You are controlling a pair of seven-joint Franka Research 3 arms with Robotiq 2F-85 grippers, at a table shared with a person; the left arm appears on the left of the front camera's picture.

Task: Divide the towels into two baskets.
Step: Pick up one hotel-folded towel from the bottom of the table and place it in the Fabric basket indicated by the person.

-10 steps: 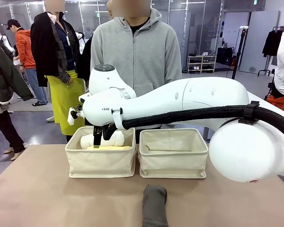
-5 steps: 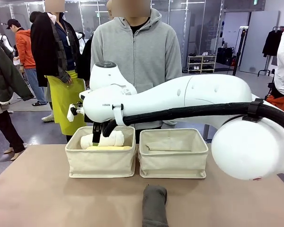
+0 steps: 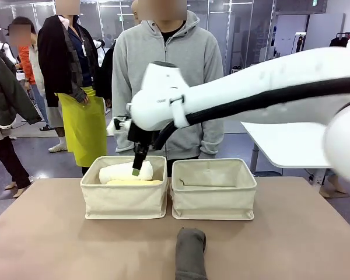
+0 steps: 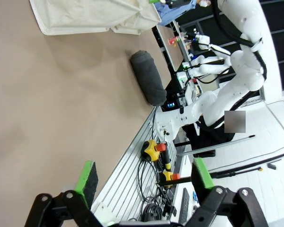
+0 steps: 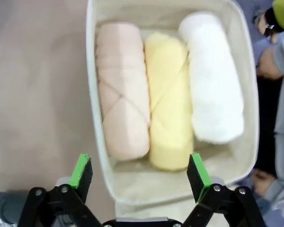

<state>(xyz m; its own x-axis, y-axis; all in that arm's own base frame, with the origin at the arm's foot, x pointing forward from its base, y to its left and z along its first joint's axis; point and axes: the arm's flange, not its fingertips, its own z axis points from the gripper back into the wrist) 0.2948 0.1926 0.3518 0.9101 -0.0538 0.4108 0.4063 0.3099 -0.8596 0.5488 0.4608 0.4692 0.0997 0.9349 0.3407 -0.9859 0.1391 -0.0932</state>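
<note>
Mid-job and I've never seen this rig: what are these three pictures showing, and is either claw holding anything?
These are two white robot arms, each ending in a black two-finger gripper with green pads. The front picture looks across the tan table towards a person in a grey hoodie. There the right gripper hangs open above the cream canvas basket on the robot's left. The right wrist picture looks down along that gripper's fingers into it: a rolled pale pink towel, a pale yellow towel and a white towel lie side by side. I see no towel in the matching basket beside it. A dark grey rolled towel lies on the table nearer the robot. The left wrist picture shows the left gripper, open too. Neither holds anything.
</note>
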